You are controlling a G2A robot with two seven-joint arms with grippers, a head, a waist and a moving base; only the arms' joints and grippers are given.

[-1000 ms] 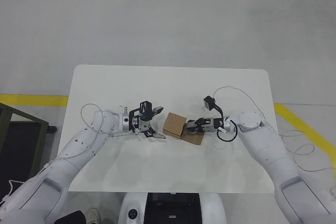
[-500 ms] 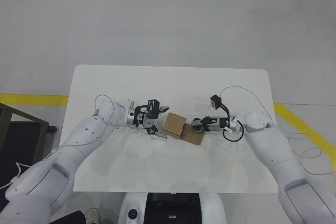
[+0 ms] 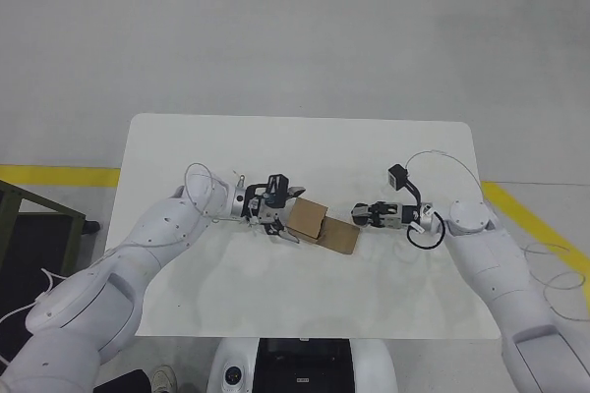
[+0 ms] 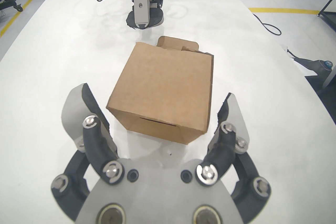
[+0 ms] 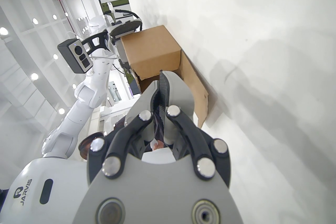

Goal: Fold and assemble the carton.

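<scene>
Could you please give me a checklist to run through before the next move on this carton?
1. Left gripper open, straddling the carton at one end: ok.
2. Left fingers touching the carton walls: no.
3. Right gripper shut, holding nothing, clear of the carton: ok.
4. Carton body squared, resting on the table: ok.
5. End flap facing the right gripper folded in: not ok, it lies flat on the table.

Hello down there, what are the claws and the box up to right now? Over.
Left gripper open, straddling one end of carton. Right gripper shut, empty, just off the open end. Carton on table, flap lying flat. Nothing blocking.
</scene>
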